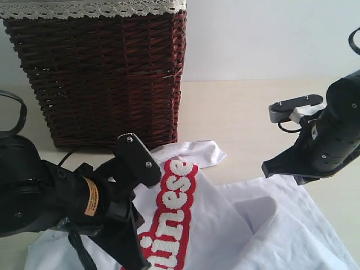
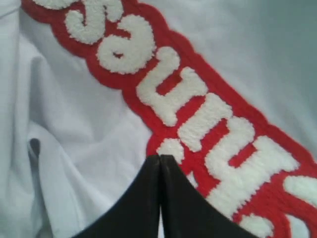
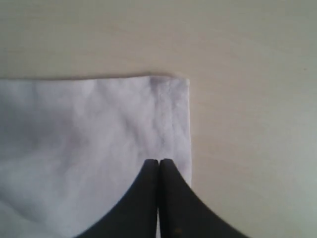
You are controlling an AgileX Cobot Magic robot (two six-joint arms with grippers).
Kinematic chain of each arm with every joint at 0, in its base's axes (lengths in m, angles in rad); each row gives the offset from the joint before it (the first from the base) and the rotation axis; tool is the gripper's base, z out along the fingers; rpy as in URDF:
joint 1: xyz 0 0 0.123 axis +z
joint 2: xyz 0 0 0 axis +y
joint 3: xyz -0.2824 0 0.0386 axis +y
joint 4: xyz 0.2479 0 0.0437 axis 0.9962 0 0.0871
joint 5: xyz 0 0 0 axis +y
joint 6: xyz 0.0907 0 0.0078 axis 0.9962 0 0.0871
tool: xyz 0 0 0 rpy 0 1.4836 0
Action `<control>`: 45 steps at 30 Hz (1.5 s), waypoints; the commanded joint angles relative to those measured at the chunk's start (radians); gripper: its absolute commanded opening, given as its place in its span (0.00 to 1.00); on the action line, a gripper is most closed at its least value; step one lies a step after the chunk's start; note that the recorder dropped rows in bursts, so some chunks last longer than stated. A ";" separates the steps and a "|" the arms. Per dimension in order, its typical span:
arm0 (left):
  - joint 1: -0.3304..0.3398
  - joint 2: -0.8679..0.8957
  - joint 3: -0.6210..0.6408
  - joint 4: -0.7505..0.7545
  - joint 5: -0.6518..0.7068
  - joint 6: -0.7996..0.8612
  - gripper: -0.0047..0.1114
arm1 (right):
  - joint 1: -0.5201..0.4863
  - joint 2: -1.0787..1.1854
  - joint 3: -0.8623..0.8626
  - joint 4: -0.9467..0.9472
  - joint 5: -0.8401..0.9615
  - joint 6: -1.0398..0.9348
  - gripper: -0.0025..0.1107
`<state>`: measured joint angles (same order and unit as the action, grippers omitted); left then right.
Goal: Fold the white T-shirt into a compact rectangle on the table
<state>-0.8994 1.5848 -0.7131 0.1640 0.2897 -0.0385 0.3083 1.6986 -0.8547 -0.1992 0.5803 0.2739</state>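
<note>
- Exterior view shows you the white T-shirt point(image 1: 225, 225) rumpled on the table point(image 1: 242, 112), before the wicker basket point(image 1: 101, 73).
- Left gripper point(image 2: 159, 161) is closed, empty, over the red lettering point(image 2: 198, 109).
- Right gripper point(image 3: 158, 163) is closed, empty, at a hemmed corner point(image 3: 173, 94).
- You likely need to spread first: open the jaws, pinch the edges.

Left gripper point(image 2: 159, 159) closed; right gripper point(image 3: 158, 162) closed.

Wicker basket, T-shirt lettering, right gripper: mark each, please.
wicker basket point(image 1: 101, 79), exterior view, front woven wall.
T-shirt lettering point(image 2: 173, 94), left wrist view, fuzzy white letter.
right gripper point(image 3: 158, 166), right wrist view, closed fingertips.
</note>
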 commanded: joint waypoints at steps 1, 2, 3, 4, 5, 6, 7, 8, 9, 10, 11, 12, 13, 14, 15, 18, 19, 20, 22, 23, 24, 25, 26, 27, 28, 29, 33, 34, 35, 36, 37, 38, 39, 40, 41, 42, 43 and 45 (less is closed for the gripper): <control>0.093 0.042 0.005 0.003 -0.079 0.004 0.04 | -0.029 0.112 -0.039 0.025 -0.030 -0.037 0.02; 0.127 0.052 0.005 -0.007 -0.087 0.004 0.04 | -0.029 0.133 -0.047 0.029 -0.034 -0.039 0.02; 0.160 0.064 0.005 -0.022 -0.095 0.001 0.04 | -0.029 0.149 -0.052 0.039 -0.043 -0.049 0.02; 0.192 0.073 0.005 -0.040 -0.095 0.001 0.04 | -0.029 0.159 -0.056 0.044 -0.054 -0.056 0.02; 0.219 0.079 0.005 -0.058 -0.087 0.001 0.04 | -0.029 0.166 -0.062 0.045 -0.056 -0.062 0.02; 0.235 0.087 0.005 -0.068 -0.079 0.005 0.04 | -0.029 0.171 -0.064 0.045 -0.064 -0.063 0.02; 0.244 0.091 0.005 -0.072 -0.068 0.005 0.04 | -0.029 0.171 -0.064 0.045 -0.073 -0.063 0.02; 0.244 0.093 0.005 -0.072 -0.055 0.005 0.04 | -0.029 0.172 -0.064 0.045 -0.082 -0.063 0.02; 0.244 0.097 0.005 -0.075 -0.043 0.005 0.04 | -0.029 0.172 -0.064 0.045 -0.089 -0.063 0.02; 0.237 0.103 0.005 -0.075 -0.030 0.005 0.04 | -0.029 0.172 -0.064 0.045 -0.101 -0.063 0.02; 0.234 0.110 0.005 -0.075 -0.022 0.005 0.04 | -0.029 0.172 -0.064 0.045 -0.109 -0.063 0.02; 0.234 0.121 0.005 -0.075 -0.014 0.005 0.04 | -0.029 0.172 -0.064 0.044 -0.119 -0.063 0.02; 0.234 0.132 0.005 -0.075 -0.011 0.005 0.04 | -0.029 0.172 -0.064 0.044 -0.121 -0.063 0.02; 0.238 0.147 0.005 -0.075 -0.009 0.005 0.04 | -0.029 0.172 -0.064 0.039 -0.124 -0.063 0.02; 0.242 0.162 0.005 -0.075 -0.009 0.005 0.04 | -0.029 0.172 -0.064 0.032 -0.124 -0.063 0.02; 0.263 0.201 0.003 -0.075 -0.016 0.005 0.04 | -0.029 0.172 -0.064 -0.012 -0.115 -0.053 0.02; 0.271 0.205 0.003 -0.075 -0.018 0.005 0.04 | -0.033 0.172 -0.064 -0.024 -0.109 -0.037 0.02; 0.281 0.208 0.003 -0.075 -0.021 0.005 0.04 | -0.039 0.172 -0.064 -0.029 -0.105 -0.035 0.02; 0.307 0.206 0.003 -0.075 -0.017 0.005 0.04 | -0.061 0.172 -0.064 -0.029 -0.098 -0.035 0.02; 0.325 0.204 0.003 -0.070 -0.010 0.005 0.04 | -0.075 0.172 -0.064 -0.029 -0.093 -0.035 0.02; 0.348 0.204 0.003 -0.068 -0.005 0.005 0.04 | -0.086 0.172 -0.064 -0.029 -0.089 -0.035 0.02; 0.369 0.204 0.003 -0.066 0.000 0.005 0.04 | -0.101 0.172 -0.064 -0.026 -0.083 -0.035 0.02; 0.398 0.204 0.003 -0.066 0.005 0.003 0.04 | -0.116 0.172 -0.060 -0.026 -0.083 -0.035 0.02; 0.431 0.204 0.003 -0.066 0.013 -0.006 0.04 | -0.127 0.173 -0.060 -0.026 -0.083 -0.035 0.02; 0.488 0.204 0.009 -0.066 0.020 -0.034 0.04 | -0.153 0.175 -0.060 -0.017 -0.081 -0.035 0.02; 0.514 0.204 0.016 -0.066 0.017 -0.045 0.04 | -0.164 0.177 -0.060 -0.017 -0.081 -0.035 0.02; 0.492 0.202 0.031 -0.097 -0.017 -0.044 0.04 | -0.154 0.159 -0.060 0.171 -0.146 -0.163 0.02; 0.466 0.202 0.031 -0.097 -0.025 -0.041 0.04 | -0.133 0.137 -0.060 0.276 -0.152 -0.274 0.02; 0.446 0.202 0.031 -0.097 -0.032 -0.039 0.04 | -0.116 0.123 -0.060 0.343 -0.152 -0.339 0.02; 0.418 0.202 0.028 -0.097 -0.034 -0.025 0.04 | -0.077 0.087 -0.060 0.502 -0.147 -0.501 0.02; 0.401 0.202 0.028 -0.097 -0.034 -0.020 0.04 | -0.054 0.072 -0.060 0.548 -0.132 -0.597 0.02; 0.399 0.202 0.028 -0.097 -0.034 -0.018 0.04 | -0.041 0.071 -0.060 0.543 -0.107 -0.601 0.02; 0.399 0.202 0.028 -0.097 -0.032 -0.018 0.04 | -0.041 0.083 -0.060 0.537 -0.098 -0.592 0.02; 0.399 0.192 0.028 -0.097 -0.026 -0.018 0.04 | -0.041 0.116 -0.060 0.518 -0.094 -0.562 0.02; 0.399 0.181 0.028 -0.097 -0.022 -0.018 0.04 | -0.041 0.136 -0.060 0.513 -0.091 -0.557 0.02; 0.399 0.160 0.028 -0.097 -0.018 -0.018 0.04 | -0.041 0.170 -0.060 0.511 -0.089 -0.557 0.02; 0.399 0.154 0.028 -0.097 -0.018 -0.018 0.04 | -0.041 0.185 -0.060 0.511 -0.089 -0.557 0.02; 0.399 0.136 0.028 -0.097 -0.016 -0.018 0.04 | -0.041 0.211 -0.060 0.511 -0.087 -0.559 0.02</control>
<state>-0.4943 1.7413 -0.6905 0.0779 0.2655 -0.0574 0.2660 1.8885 -0.9108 0.3195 0.4929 -0.2815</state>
